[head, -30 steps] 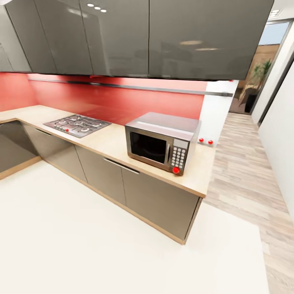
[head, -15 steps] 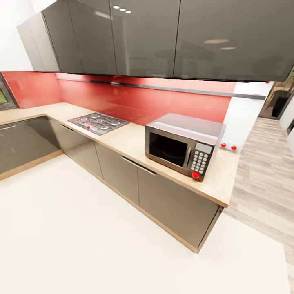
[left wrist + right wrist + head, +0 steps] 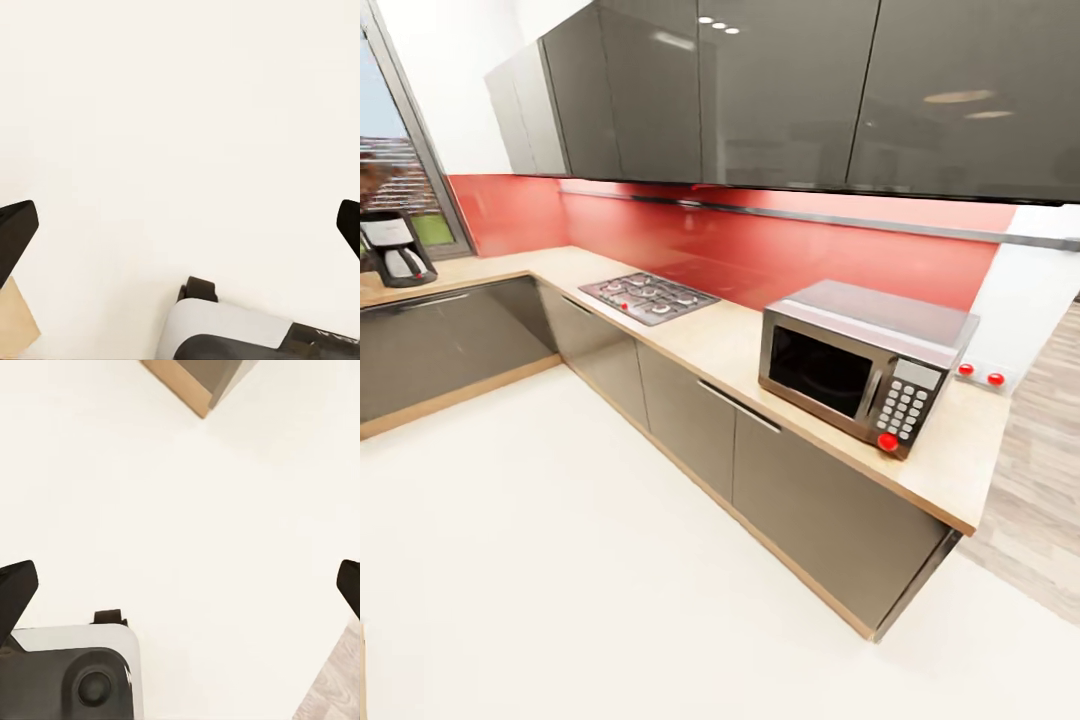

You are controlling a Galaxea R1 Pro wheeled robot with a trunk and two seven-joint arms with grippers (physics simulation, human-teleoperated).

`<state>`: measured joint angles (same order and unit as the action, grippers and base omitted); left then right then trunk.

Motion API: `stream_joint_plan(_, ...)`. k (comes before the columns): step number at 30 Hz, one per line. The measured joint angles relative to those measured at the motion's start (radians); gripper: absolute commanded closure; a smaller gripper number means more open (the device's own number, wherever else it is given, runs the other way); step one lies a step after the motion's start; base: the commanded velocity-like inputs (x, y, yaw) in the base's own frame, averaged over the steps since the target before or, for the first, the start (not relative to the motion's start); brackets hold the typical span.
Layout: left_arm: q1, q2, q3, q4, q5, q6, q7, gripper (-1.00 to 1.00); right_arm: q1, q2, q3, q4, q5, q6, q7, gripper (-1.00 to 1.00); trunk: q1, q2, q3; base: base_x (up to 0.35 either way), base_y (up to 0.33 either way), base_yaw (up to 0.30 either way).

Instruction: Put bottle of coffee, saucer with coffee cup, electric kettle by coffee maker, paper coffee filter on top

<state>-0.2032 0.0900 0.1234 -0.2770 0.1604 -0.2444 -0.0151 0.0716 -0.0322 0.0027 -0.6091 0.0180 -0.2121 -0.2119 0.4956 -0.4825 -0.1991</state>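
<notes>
Standing at the far left of the head view, the coffee maker [image 3: 396, 249] sat on the countertop [image 3: 710, 340], well apart from the hob [image 3: 648, 297] and, further right, the microwave [image 3: 860, 365], whose keypad was too small to read. The left gripper [image 3: 180, 229] and right gripper [image 3: 180, 589] each gaped wide, empty, over the pale floor [image 3: 560, 560].

- A red backsplash [image 3: 760, 250] runs along the wall under glossy dark grey upper cabinets [image 3: 780, 90].
- Grey base cabinets [image 3: 690, 420] stand on a pale cream floor [image 3: 560, 580].
- A gas hob [image 3: 648, 297] and a steel microwave [image 3: 860, 365] sit on the worktop.
- A window [image 3: 400, 170] is at far left.
- Wood-plank flooring [image 3: 1040, 500] begins at right.
</notes>
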Motion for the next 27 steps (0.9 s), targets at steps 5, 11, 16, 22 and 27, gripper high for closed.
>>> stream_joint_plan(5,-0.001,0.004,0.008,0.0,0.023,0.002,-0.007,-1.0,0.0,0.0,0.0,0.0,0.0,0.0,0.0,-1.0,0.0,0.0,0.0,0.0,0.0,0.278)
stream_joint_plan(11,0.0,0.005,0.002,0.0,0.015,0.001,-0.011,-1.0,0.0,0.0,0.0,0.0,0.0,0.0,0.0,-1.0,0.0,0.0,0.0,0.0,0.0,0.278)
stream_joint_plan(16,0.0,0.005,-0.006,0.001,0.008,0.001,-0.01,-1.0,0.0,0.0,0.0,0.0,0.0,0.0,0.0,-1.0,0.0,0.0,0.0,0.003,0.0,0.278)
stream_joint_plan(22,0.0,0.005,-0.007,0.001,0.006,0.002,-0.01,-1.0,0.0,0.0,0.0,0.0,0.0,0.0,0.0,-1.0,-0.001,0.0,0.0,0.239,0.0,0.278)
stream_joint_plan(27,0.0,0.005,-0.008,0.001,0.006,0.002,-0.011,-1.0,0.0,0.0,0.0,0.0,0.0,0.0,0.0,-1.0,-0.001,0.0,0.0,0.327,0.0,0.278)
